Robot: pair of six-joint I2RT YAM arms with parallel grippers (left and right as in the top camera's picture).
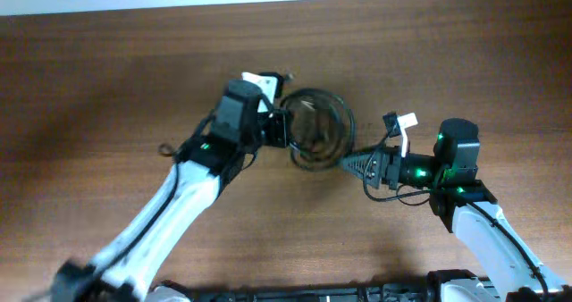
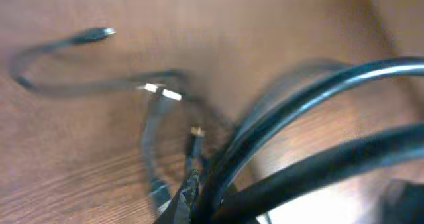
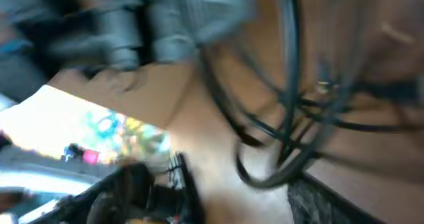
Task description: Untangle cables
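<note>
While the overhead shot has the cables (image 1: 308, 157) coiled in a ring in the middle of the wooden table (image 1: 107, 70), the left gripper (image 1: 284, 128) sits closed at the ring's left edge and the right gripper (image 1: 350, 163) points at its lower right, gap impossible to judge. Left wrist view: blurred black cables (image 2: 311, 85) sweep close past the lens, one plug end (image 2: 99, 33) lying off on the wood. Right wrist view: all smear, cables (image 3: 291, 85) crossing above a dark finger (image 3: 324, 201), jaw width unreadable.
</note>
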